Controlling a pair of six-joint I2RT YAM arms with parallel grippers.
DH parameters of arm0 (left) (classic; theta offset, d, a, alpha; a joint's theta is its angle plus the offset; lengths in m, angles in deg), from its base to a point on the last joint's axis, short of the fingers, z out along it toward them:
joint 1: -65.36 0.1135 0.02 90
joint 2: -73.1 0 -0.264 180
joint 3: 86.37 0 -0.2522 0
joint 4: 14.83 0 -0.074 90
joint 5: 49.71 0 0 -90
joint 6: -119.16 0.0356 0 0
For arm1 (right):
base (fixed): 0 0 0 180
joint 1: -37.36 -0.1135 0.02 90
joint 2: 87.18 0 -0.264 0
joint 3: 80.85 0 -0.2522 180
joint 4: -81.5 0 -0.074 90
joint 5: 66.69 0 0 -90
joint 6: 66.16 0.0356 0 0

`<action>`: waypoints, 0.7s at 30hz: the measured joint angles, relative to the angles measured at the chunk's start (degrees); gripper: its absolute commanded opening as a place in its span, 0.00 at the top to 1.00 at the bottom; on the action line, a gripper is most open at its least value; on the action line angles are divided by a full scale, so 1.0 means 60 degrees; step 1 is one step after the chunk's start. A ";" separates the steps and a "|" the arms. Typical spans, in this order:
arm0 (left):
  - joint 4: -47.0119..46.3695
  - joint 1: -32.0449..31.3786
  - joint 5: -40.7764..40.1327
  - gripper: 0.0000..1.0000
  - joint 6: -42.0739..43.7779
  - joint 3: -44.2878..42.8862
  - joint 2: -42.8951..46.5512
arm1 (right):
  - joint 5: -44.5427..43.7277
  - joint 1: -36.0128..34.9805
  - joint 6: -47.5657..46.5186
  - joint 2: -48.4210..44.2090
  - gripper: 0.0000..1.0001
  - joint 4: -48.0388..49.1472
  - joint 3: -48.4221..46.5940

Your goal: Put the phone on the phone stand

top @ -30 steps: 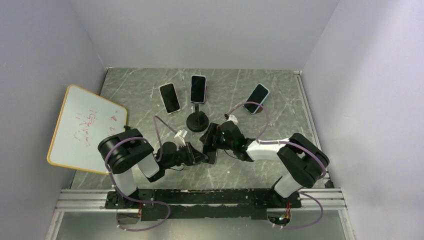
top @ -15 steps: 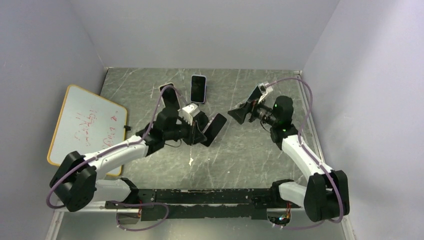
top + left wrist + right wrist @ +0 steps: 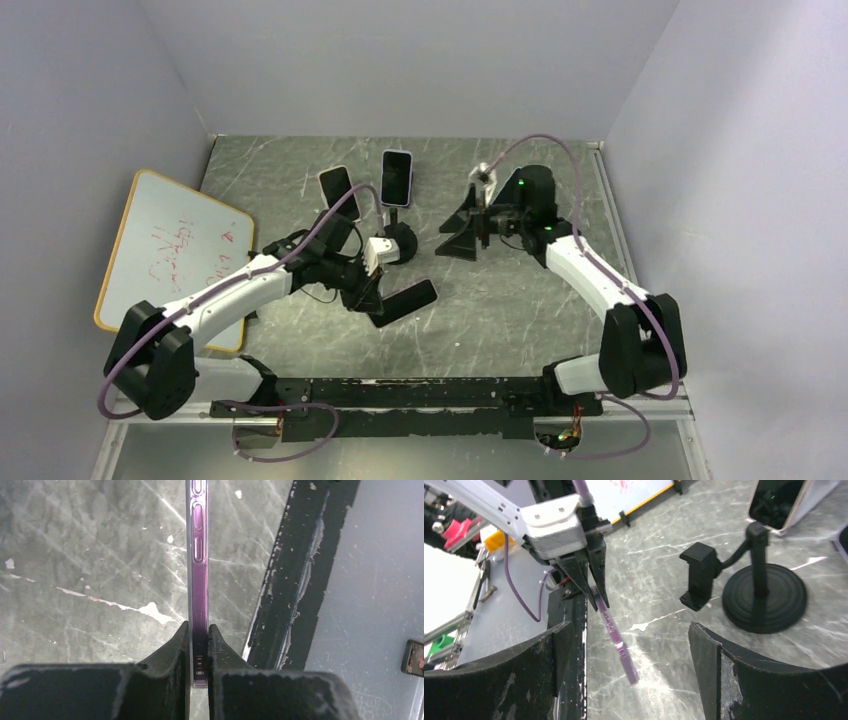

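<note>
The marble table (image 3: pixel 520 300) carries everything, and the phone stand (image 3: pixel 764 597) stands upright on its round base. A whiteboard (image 3: pixel 170 255) lies well to the left of the stand. The left arm (image 3: pixel 230 300) reaches in from the stand's near-left side, and the right arm (image 3: pixel 590 270) curves round to the stand's right.

Three other handsets (image 3: pixel 339 192) sit on the far side of the stand and play no part here. The stand's clamp (image 3: pixel 698 575) is empty.

The phone (image 3: pixel 403 300), in a purple case, is off the table on the near side of the stand, close to it but not touching. The left gripper (image 3: pixel 199 630) is clamped tight on one end of it, so the body juts out past the fingers. The right gripper (image 3: pixel 458 232) hovers just right of the stand with its jaws spread wide and nothing between them.

The pickup looks done, roughly the first half of the job. What remains is carrying the phone to the clamp, lining it up, seating it and letting go.
</note>
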 measured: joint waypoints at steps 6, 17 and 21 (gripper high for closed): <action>0.0098 -0.0004 0.0397 0.95 0.0168 0.0044 0.0914 | -0.0849 -0.1668 -0.1443 0.1177 0.18 -0.1555 -0.0441; 0.0306 -0.0033 0.0419 0.95 0.0182 0.0204 0.1009 | -0.1315 -0.2215 -0.1315 0.1089 0.16 -0.1246 0.0554; 0.0186 -0.0026 0.0375 0.95 0.0178 0.0204 0.0951 | -0.1410 -0.2076 -0.0754 0.0284 0.54 -0.0699 0.1053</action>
